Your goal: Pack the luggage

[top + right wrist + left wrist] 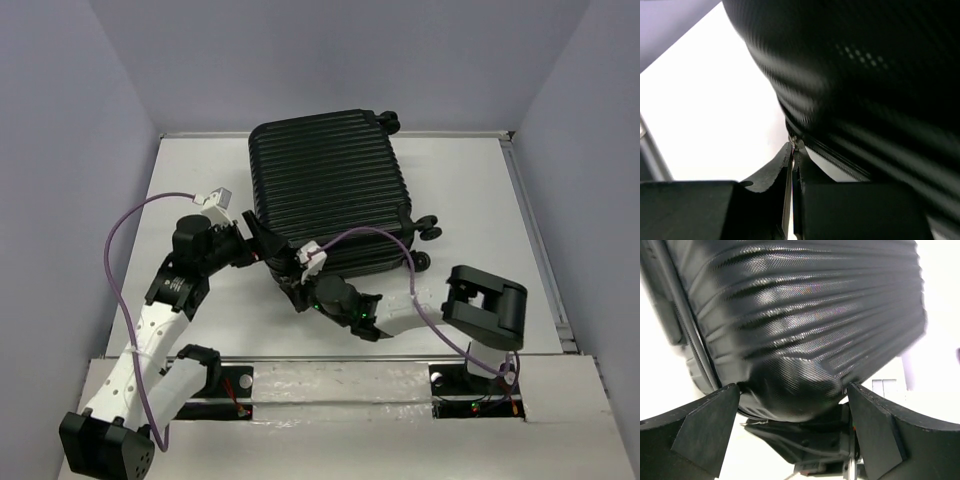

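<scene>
The luggage (330,190) is a black ribbed hard-shell suitcase lying flat and closed on the white table. My left gripper (262,240) is open at its near-left corner; in the left wrist view the two fingers (705,425) stand either side of the shell's rounded corner (795,390). My right gripper (298,288) is just below that corner, at the suitcase's near edge. In the right wrist view it (794,148) is shut on a small metal zipper pull (793,141) at the zipper seam of the shell (865,75).
Caster wheels stick out at the suitcase's right side (430,230) and far corner (388,122). The white table (180,180) has raised edges and grey walls around it. The two arms are close together at the same corner; the right gripper shows under the shell in the left wrist view (815,445).
</scene>
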Controlling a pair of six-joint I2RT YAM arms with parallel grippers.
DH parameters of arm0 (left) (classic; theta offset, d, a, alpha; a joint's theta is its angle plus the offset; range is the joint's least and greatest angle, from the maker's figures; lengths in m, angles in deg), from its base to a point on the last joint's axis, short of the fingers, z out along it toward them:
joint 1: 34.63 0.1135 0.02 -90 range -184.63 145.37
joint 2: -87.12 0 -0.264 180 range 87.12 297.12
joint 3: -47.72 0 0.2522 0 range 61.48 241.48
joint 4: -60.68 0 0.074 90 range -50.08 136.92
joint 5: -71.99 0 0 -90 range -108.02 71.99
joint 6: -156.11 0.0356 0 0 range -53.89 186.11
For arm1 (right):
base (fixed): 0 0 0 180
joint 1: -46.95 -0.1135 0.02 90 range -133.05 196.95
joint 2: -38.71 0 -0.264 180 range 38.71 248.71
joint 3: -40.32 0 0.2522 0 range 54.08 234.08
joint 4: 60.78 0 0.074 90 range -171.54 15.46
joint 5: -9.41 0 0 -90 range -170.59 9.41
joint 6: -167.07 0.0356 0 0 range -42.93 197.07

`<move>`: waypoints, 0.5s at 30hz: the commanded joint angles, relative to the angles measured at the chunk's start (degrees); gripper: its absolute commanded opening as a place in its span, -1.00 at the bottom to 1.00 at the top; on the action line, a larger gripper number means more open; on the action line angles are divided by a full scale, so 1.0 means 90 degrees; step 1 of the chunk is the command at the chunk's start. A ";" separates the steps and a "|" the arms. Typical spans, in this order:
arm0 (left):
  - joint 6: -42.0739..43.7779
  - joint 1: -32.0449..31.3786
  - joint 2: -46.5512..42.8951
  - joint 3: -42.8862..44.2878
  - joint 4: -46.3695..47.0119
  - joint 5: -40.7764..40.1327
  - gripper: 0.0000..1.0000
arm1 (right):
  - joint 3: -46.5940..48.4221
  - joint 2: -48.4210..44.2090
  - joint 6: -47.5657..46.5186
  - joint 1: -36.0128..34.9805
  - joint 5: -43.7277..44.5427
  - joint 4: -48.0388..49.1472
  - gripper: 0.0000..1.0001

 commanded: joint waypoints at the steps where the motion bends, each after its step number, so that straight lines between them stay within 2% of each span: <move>1: -0.0601 -0.0258 -0.0012 0.0232 0.1364 0.0923 0.98 | -0.1210 -0.1397 0.0624 -0.0660 -0.1148 0.0460 -0.79; 2: -0.0688 -0.0298 -0.0021 0.0212 0.1471 0.0923 0.98 | -0.1444 -0.1605 0.0722 -0.0660 -0.1051 0.0149 -0.32; 5: -0.0631 -0.0493 -0.0031 0.0299 0.1502 0.0777 0.98 | -0.1660 -0.2299 0.0996 -0.0660 -0.0914 -0.1596 0.68; 7: -0.0427 -0.0503 0.0047 0.0514 0.1288 0.0534 0.98 | -0.1719 -0.2631 0.1200 -0.0660 -0.0593 -0.2292 0.70; 9: -0.0066 -0.0503 0.0232 0.0992 0.0713 -0.0420 0.98 | -0.1865 -0.3197 0.1347 -0.0564 0.0080 -0.3034 0.67; 10: 0.0013 -0.0503 0.0330 0.1158 0.0711 -0.0425 0.98 | -0.1915 -0.3382 0.1445 -0.0563 0.0083 -0.3270 0.64; 11: 0.0091 -0.0484 0.0427 0.1498 0.0585 -0.0870 0.98 | -0.1954 -0.3771 0.1562 -0.0379 0.0344 -0.3688 0.60; 15: 0.0501 -0.0367 0.1576 0.2505 0.0369 -0.1976 0.98 | -0.2256 -0.4886 0.2090 0.0208 0.0679 -0.4385 0.60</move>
